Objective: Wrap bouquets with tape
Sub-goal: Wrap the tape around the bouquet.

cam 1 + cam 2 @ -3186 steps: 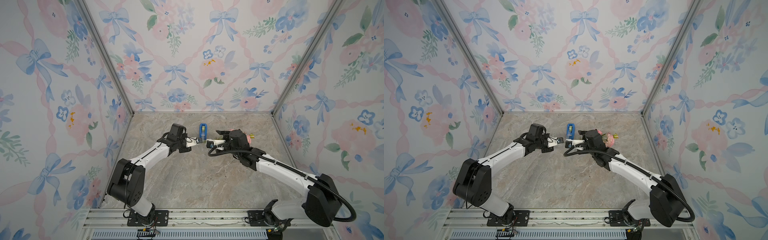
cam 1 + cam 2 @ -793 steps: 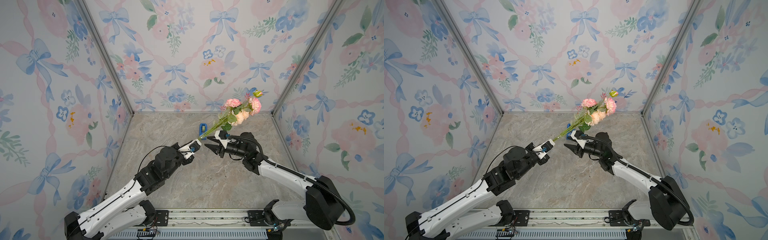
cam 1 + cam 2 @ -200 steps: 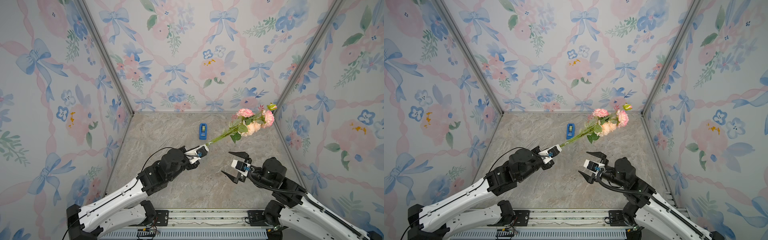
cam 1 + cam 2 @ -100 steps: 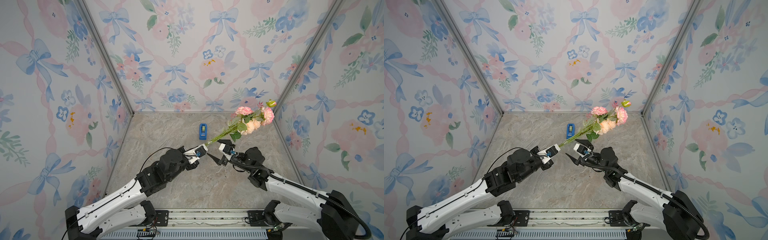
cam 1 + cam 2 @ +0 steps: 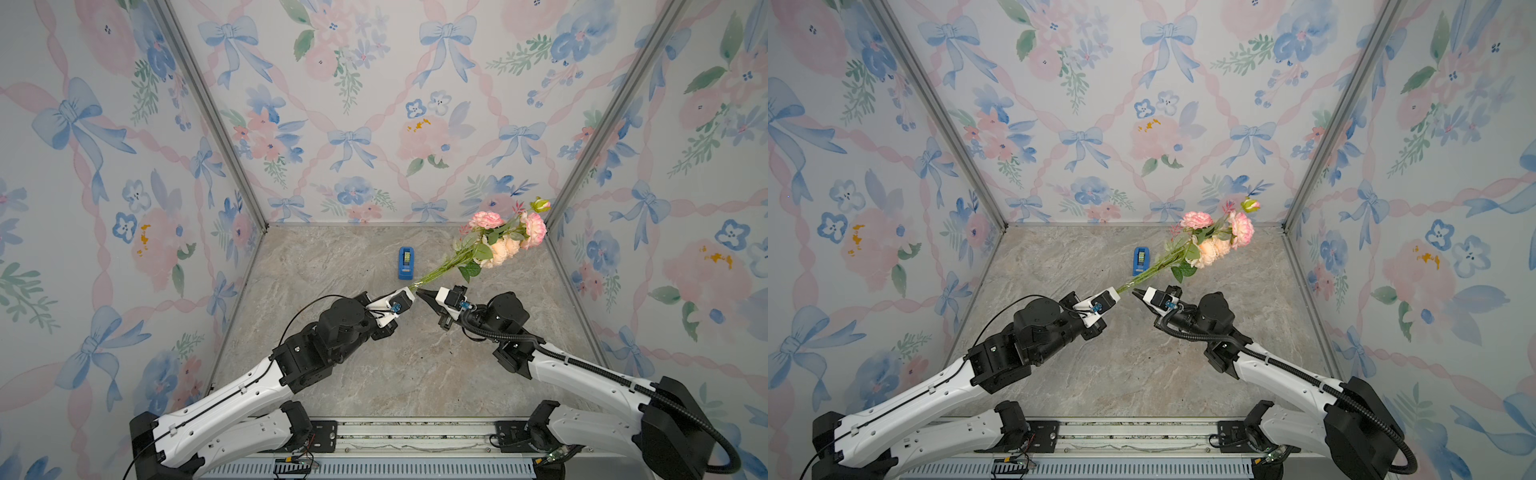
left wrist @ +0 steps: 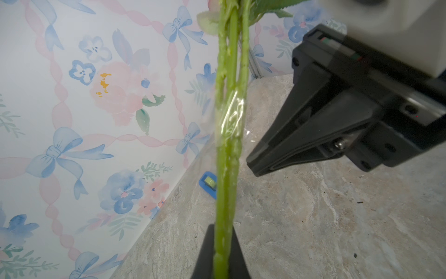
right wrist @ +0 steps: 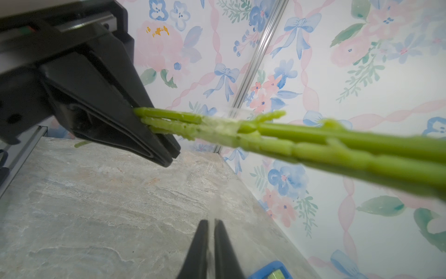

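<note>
At the left of the marble-patterned desk (image 5: 374, 374), the left gripper (image 5: 410, 289) reaches in from its raised arm and is clamped on the cut ends of the bouquet (image 5: 494, 239), holding it up off the surface and tilted, so the stems (image 5: 440, 272) climb away toward the far right corner. Behind the gripper, well apart from both arms, the blue dispenser (image 5: 406, 262) stands on the desk near the back wall with its roll of tape in place. The left wrist view shows a crinkled band of clear tape (image 6: 231, 116) already wound round the stems a little above the grip, pulling them together. Just right of that, the right gripper (image 5: 419, 294) points its tip at the stems below the band, jaws together on nothing that can be seen, close beside the stems but seemingly not touching. Whether a loose tail of tape hangs there is too faint to tell. Farthest right, the pink and peach blooms (image 5: 1217, 245) hang in the air near the corner post. The binding looks mostly done; what seems left is smoothing the band down and laying the bunch on the desk.
</note>
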Robot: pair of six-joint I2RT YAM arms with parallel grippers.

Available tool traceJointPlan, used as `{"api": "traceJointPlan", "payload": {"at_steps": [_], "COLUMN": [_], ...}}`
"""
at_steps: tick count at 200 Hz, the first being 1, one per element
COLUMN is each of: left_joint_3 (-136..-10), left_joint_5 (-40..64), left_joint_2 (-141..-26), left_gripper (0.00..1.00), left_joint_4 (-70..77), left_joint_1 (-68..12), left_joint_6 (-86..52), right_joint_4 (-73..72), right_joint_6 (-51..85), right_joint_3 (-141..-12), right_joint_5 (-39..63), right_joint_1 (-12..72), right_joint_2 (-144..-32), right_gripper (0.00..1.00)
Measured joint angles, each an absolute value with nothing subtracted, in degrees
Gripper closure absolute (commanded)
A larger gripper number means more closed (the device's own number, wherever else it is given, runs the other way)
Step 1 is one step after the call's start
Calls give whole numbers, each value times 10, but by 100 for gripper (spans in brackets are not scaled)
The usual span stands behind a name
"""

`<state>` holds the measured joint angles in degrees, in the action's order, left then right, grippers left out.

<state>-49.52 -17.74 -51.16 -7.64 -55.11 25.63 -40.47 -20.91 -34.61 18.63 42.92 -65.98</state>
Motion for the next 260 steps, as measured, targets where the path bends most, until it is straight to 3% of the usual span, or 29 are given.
{"api": "traceJointPlan", "payload": {"at_steps": [88,163,260], "left_joint_3": [-495,-493,-477], "left_joint_5": [-223,-138,-271], "left_joint_2": [-529,-538,-582], "left_gripper": [100,100,100], "left_joint_4": [-96,-114,-68], "left_joint_1": [-538,-492,-511], "left_joint_6": [258,268,334], "right_joint_4": [-314,-211,-61], "right_joint_6": [-212,-212,-66], "right_joint_3": [-341,-363,-598], "right_joint_5": [177,174,88], "right_joint_1": [452,484,484], "right_joint_2": [-630,-571,-726], "right_gripper": [100,100,100]}}
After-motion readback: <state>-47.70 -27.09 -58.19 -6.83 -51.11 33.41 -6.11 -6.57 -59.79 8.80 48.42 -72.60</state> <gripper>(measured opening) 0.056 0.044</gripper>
